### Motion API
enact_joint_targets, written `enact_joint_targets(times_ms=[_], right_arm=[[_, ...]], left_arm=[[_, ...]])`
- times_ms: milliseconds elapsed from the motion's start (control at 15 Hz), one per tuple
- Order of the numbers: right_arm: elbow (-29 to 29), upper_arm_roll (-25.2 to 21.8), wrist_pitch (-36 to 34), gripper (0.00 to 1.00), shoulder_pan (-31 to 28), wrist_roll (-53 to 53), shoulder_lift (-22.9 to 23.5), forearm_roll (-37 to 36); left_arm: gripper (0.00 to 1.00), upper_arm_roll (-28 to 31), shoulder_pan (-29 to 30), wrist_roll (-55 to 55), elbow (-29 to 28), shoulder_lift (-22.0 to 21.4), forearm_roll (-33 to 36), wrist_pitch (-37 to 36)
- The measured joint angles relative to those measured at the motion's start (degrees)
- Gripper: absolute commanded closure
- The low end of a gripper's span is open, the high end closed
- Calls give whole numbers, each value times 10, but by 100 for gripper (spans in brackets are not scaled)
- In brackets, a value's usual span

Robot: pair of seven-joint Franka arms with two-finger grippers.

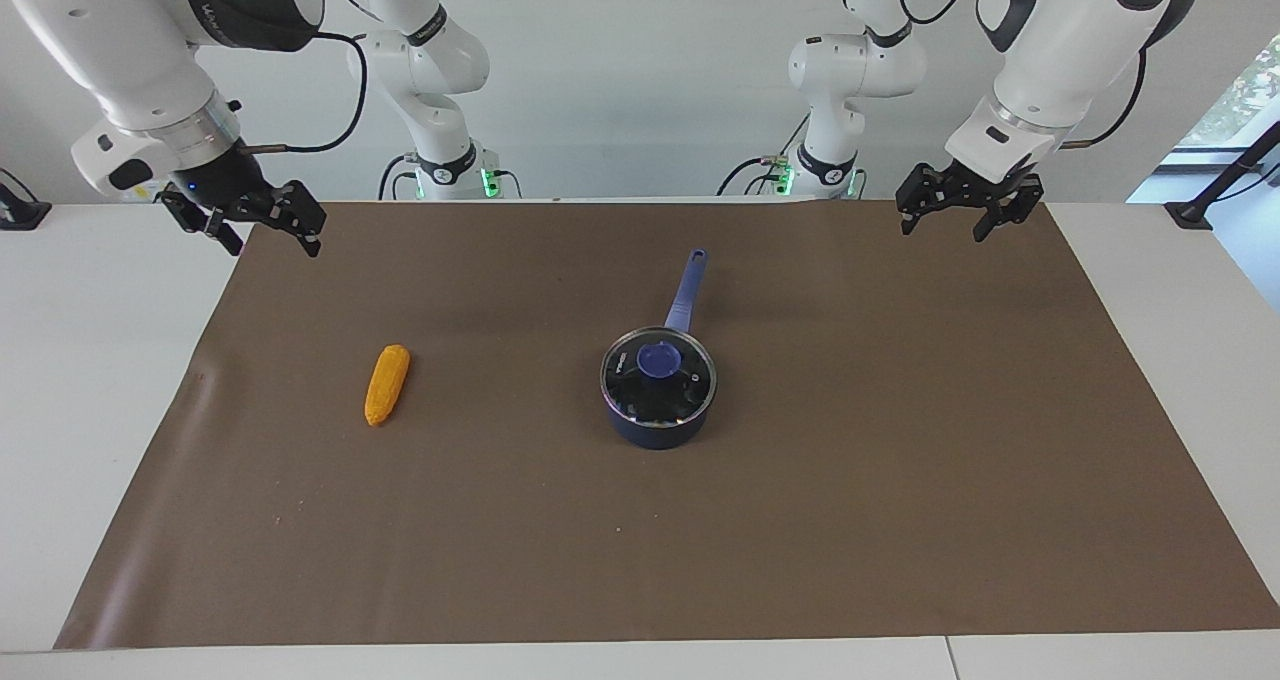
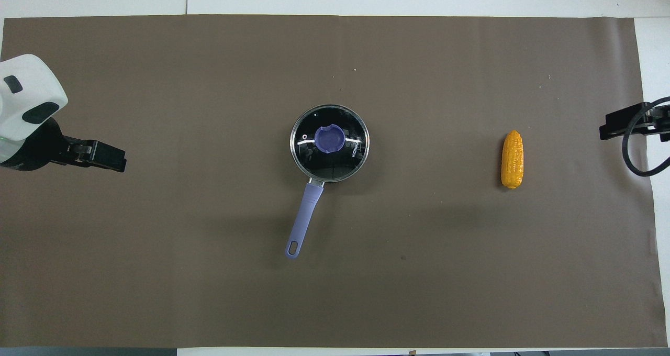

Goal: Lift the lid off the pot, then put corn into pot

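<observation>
The navy pot stands in the middle of the brown mat, its blue handle pointing toward the robots. The glass lid with its blue knob sits on the pot. The corn lies flat on the mat toward the right arm's end. My left gripper is open and empty, raised over the mat toward the left arm's end, about midway between front and back. My right gripper is open and empty over the mat toward the right arm's end, about midway between front and back. The overhead view shows the lid, corn and both grippers.
The brown mat covers most of the white table. Nothing else lies on it besides the pot and the corn.
</observation>
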Motion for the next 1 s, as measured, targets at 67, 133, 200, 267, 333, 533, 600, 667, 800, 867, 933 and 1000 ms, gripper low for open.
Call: enact_joint_targets(times_ms=[67, 133, 200, 267, 333, 533, 600, 667, 800, 867, 933, 1000], right_arm=[[0, 0, 0, 0, 0, 0, 0, 0], [0, 0, 0, 0, 0, 0, 0, 0], [0, 0, 0, 0, 0, 0, 0, 0], [0, 0, 0, 0, 0, 0, 0, 0], [0, 0, 0, 0, 0, 0, 0, 0], [0, 0, 0, 0, 0, 0, -2, 0], [-1, 0, 0, 0, 0, 0, -4, 0], [-3, 0, 0, 0, 1, -1, -6, 2], [-32, 2, 31, 0, 2, -2, -15, 12], [-64, 3, 70, 0, 3, -2, -24, 15], [-107, 5, 113, 0, 5, -2, -34, 15], [-147, 7, 148, 0, 6, -2, -41, 15]], left_arm=[[0, 0, 0, 0, 0, 0, 0, 0], [0, -1, 0, 0, 0, 0, 0, 0], [0, -1, 0, 0, 0, 0, 0, 1], [0, -1, 0, 0, 0, 0, 0, 1], [0, -1, -1, 0, 0, 0, 0, 0], [0, -2, -1, -3, 0, -1, 0, -10], [0, -3, -2, -15, 0, -2, 0, -13], [0, -6, -5, -39, 0, -2, -2, -14], [0, -13, -36, -95, 0, -2, -10, -7], [0, -16, -62, -129, 0, 1, -16, 2], [0, -20, -91, -172, 0, 8, -21, 18], [0, -23, -117, -214, 4, 19, -30, 32]])
